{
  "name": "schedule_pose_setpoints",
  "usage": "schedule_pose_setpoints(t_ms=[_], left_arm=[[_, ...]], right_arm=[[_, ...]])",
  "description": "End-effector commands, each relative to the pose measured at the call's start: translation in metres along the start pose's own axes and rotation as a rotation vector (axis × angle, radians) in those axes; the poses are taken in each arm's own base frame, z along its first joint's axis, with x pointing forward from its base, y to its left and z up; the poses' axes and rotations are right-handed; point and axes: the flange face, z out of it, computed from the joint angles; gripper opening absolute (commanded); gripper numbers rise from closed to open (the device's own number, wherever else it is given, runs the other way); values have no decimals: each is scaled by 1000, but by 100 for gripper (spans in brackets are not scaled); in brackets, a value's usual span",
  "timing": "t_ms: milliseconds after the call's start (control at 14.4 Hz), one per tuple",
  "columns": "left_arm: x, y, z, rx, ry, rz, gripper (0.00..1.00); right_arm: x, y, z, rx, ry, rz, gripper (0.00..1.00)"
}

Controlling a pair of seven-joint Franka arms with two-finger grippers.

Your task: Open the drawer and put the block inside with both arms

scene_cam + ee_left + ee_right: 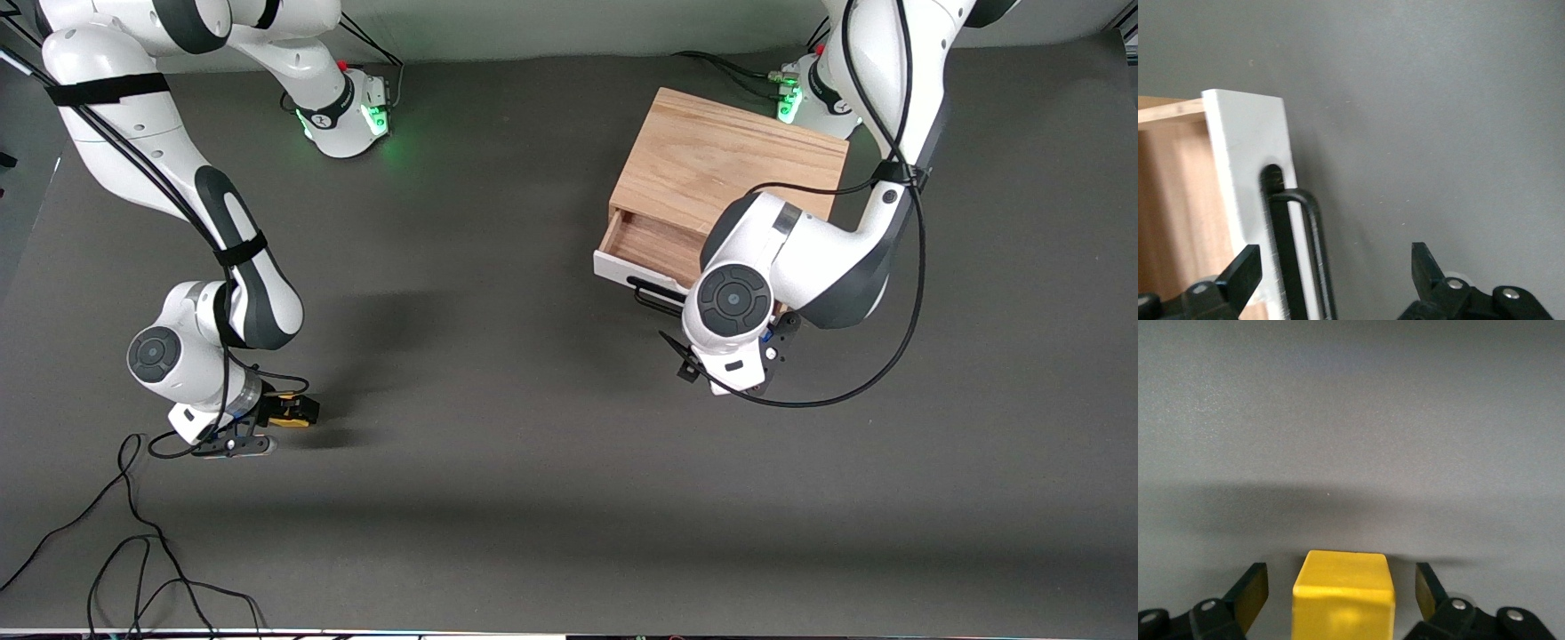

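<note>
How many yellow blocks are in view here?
1. The block sits on the table toward the right arm's end, between the open fingers of the right tool. Part of the drawer interior is hidden by the left arm.

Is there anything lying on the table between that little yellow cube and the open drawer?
Nothing visible does. The block sits between the right gripper's open fingers; the mat up to the drawer is bare. Only the left gripper stands at the drawer's handle, its fingers open.
</note>
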Motion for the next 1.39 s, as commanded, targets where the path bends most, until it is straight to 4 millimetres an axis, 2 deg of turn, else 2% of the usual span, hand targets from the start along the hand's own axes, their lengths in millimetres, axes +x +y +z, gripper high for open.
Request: schedule_pose_setpoints(t_ms=[0,208,278,347,417,486,694,764,833,972,1042,1111,1319], left_arm=[[2,-15,-54,36,23,31,100],[21,-50,-113,66,21,127,100],[39,-67,-133,70,16,168,100],[54,-83,-148,73,11,216,100],[74,-102,-165,74,5,287,100],[93,-121,-180,75,-4,371,100],[154,-164,-212,26,-13,506,100],[166,-173,-218,13,-12,576,100],[179,-186,-228,-7,-2,665,100],[202,-198,-233,-25,7,808,100],[219,-203,-232,-38,8,860,100],[226,-206,-232,-48,5,905,100],[232,-214,-236,-83,-14,915,100]], right_arm=[[2,-3,0,4,-1,-16,98],[0,-3,3,3,-7,-17,94],[0,-3,3,4,-5,-17,79],[0,-2,3,2,-7,-17,52],[0,-3,2,3,-5,-18,34],[2,-2,0,2,-1,-16,27],[6,-5,-13,7,10,-12,25],[10,-6,-22,9,0,-10,24],[17,-14,-37,16,-18,-16,24],[30,-34,-84,25,-55,7,24],[39,-51,-115,27,-69,34,24],[49,-76,-149,47,-99,58,24],[64,-143,-251,113,-169,165,24]])
